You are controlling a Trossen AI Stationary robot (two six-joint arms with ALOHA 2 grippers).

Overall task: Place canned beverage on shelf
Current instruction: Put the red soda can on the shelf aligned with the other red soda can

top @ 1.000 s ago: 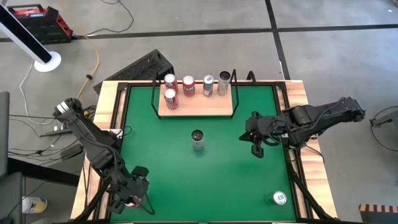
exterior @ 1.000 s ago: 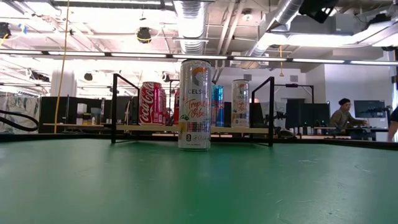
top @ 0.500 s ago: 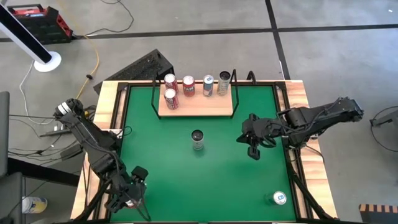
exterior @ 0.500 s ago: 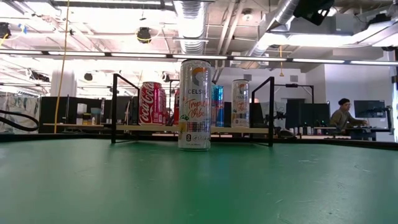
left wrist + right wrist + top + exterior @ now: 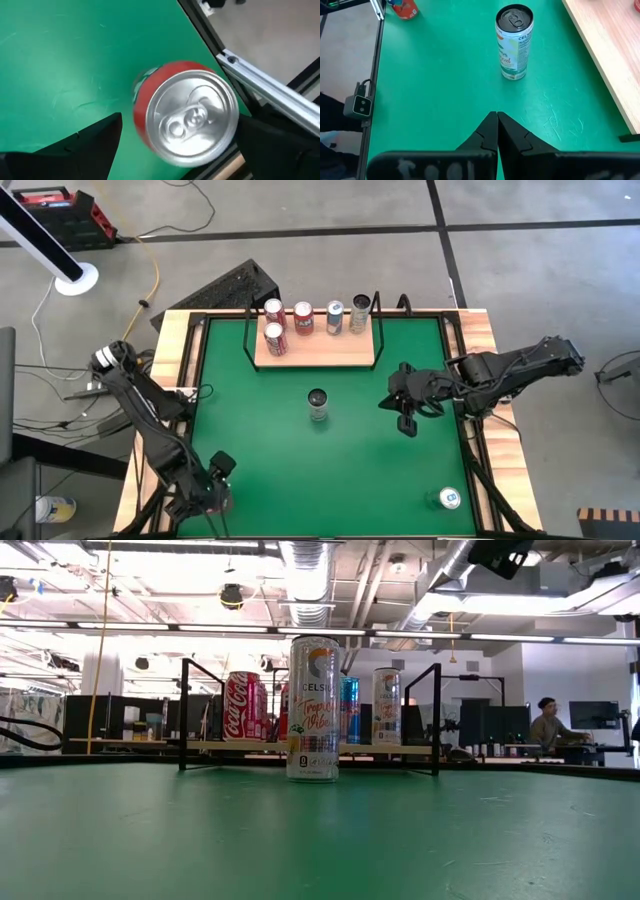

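The left end effector (image 5: 212, 492) hangs at the desk's (image 5: 270, 450) near left corner, fingers spread wide around a red can (image 5: 185, 112), not gripping it. The right end effector (image 5: 405, 422) hovers right of centre, fingers pressed together, empty. Mid-desk stands a tall can (image 5: 313, 708) reading "CELSIUS". Behind it, the shelf (image 5: 330, 352) holds five cans, one marked Coca-Cola (image 5: 240, 707).

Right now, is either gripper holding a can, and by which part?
Nothing is held. Left gripper stands open around the red can; right gripper is shut and empty.
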